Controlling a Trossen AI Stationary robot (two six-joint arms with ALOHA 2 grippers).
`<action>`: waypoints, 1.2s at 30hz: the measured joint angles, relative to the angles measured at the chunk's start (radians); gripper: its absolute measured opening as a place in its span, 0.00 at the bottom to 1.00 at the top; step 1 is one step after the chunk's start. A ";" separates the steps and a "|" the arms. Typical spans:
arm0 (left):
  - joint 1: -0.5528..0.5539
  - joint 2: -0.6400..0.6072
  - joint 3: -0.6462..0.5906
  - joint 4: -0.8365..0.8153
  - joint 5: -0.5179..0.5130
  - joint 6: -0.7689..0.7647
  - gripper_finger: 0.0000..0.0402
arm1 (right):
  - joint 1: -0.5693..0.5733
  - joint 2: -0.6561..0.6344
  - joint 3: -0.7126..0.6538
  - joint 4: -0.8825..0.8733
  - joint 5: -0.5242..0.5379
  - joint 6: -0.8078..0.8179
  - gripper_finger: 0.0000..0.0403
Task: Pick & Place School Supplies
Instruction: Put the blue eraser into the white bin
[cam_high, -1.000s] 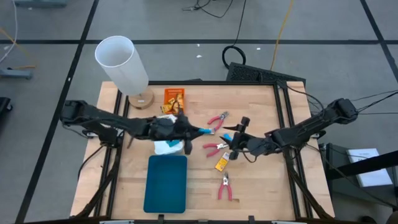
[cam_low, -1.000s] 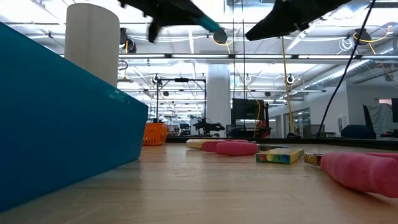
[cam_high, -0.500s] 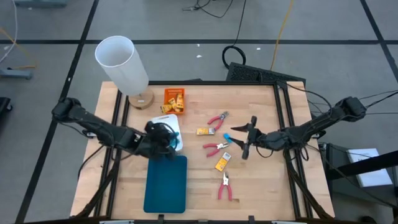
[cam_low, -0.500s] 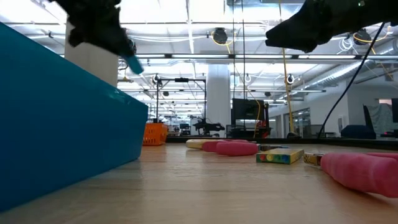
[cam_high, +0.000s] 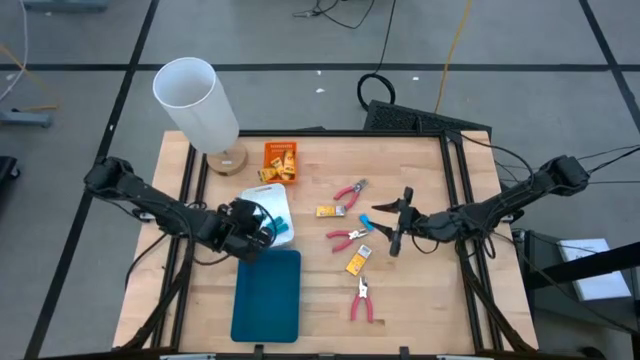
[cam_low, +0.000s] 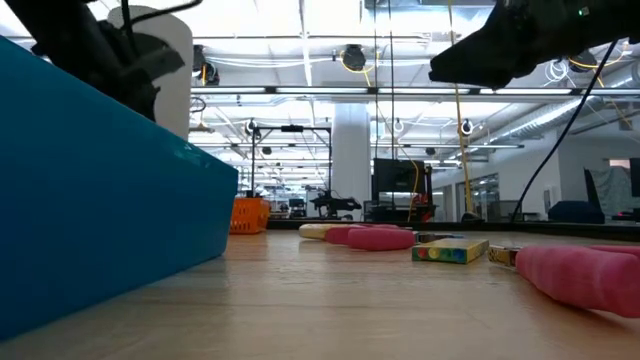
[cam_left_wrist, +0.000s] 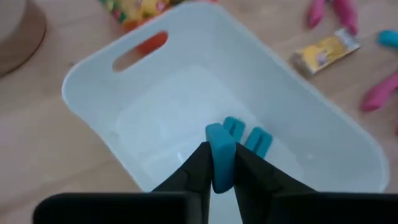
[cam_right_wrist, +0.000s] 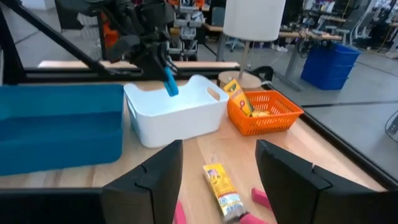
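My left gripper (cam_high: 264, 228) hangs over the white tray (cam_high: 281, 205) and is shut on a light-blue piece (cam_left_wrist: 220, 152). Two more light-blue pieces (cam_left_wrist: 246, 134) lie on that tray's floor. My right gripper (cam_high: 393, 226) is open, hovering right of the loose supplies. On the wood lie red-handled tools (cam_high: 350, 190) (cam_high: 347, 237) (cam_high: 362, 301), yellow packets (cam_high: 332, 211) (cam_high: 355, 262) and another light-blue piece (cam_high: 363, 223). The right wrist view shows the held light-blue piece (cam_right_wrist: 169, 81) above the white tray (cam_right_wrist: 177, 113). My left gripper pinches the light-blue piece between its two fingers (cam_left_wrist: 198, 163). The piece's free end (cam_left_wrist: 219, 134) sticks out past the fingertips. The fingers come from above, slanting from the table's left. The piece is lifted clear, pointing down into the white tray.
A teal tray (cam_high: 267, 295) sits at the near edge just below the white one. An orange tray (cam_high: 281, 160) with packets stands behind the white tray. A tall white cylinder (cam_high: 195, 98) on a wooden base stands at the far left corner. Bare wood lies right of the supplies.
My left gripper carried the light-blue piece from the table's middle toward the left and stopped over the white tray, tipping downward and sinking a lot. My right gripper drew back slightly toward the right edge, then stayed still.
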 joint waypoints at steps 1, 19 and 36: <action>0.007 0.000 -0.004 0.000 0.015 -0.001 0.15 | 0.000 0.000 0.000 -0.010 0.000 0.001 0.49; 0.094 -0.004 -0.006 0.114 0.039 0.113 0.46 | -0.066 0.105 0.001 -0.239 0.007 0.210 0.50; 0.128 -0.034 -0.005 0.603 0.069 0.637 0.51 | -0.211 0.509 0.003 -0.164 -0.226 0.454 0.51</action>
